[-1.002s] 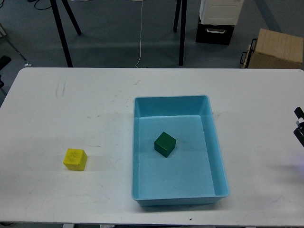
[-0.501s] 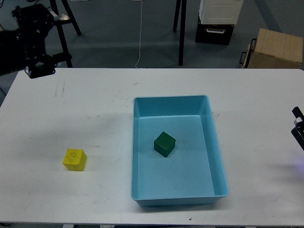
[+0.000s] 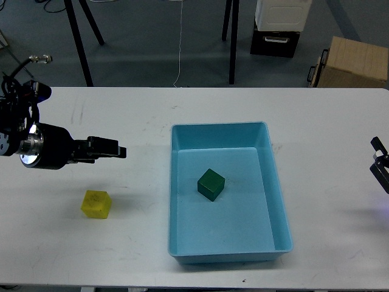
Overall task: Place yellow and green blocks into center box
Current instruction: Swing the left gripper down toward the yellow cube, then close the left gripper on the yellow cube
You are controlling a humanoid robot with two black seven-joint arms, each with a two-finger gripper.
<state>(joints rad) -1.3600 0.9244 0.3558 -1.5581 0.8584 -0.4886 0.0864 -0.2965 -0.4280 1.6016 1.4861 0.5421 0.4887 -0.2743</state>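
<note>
A yellow block [image 3: 96,204] sits on the white table at the left front. A green block [image 3: 211,184] lies inside the light blue box [image 3: 267,146] at the table's middle. My left gripper [image 3: 112,149] reaches in from the left, above and a little right of the yellow block, apart from it; its fingers point right and hold nothing, and I cannot tell whether they are open. Only a small dark piece of my right gripper [image 3: 380,162] shows at the right edge, away from both blocks.
Beyond the table's far edge stand black stand legs [image 3: 79,45], a black-and-white case [image 3: 276,27] and a cardboard box [image 3: 352,62] on the floor. The table's front edge [image 3: 121,285] is close below the box.
My left arm has come into view from the upper left and swung down and to the right, over the table above the yellow block. The blocks and box have not moved.
</note>
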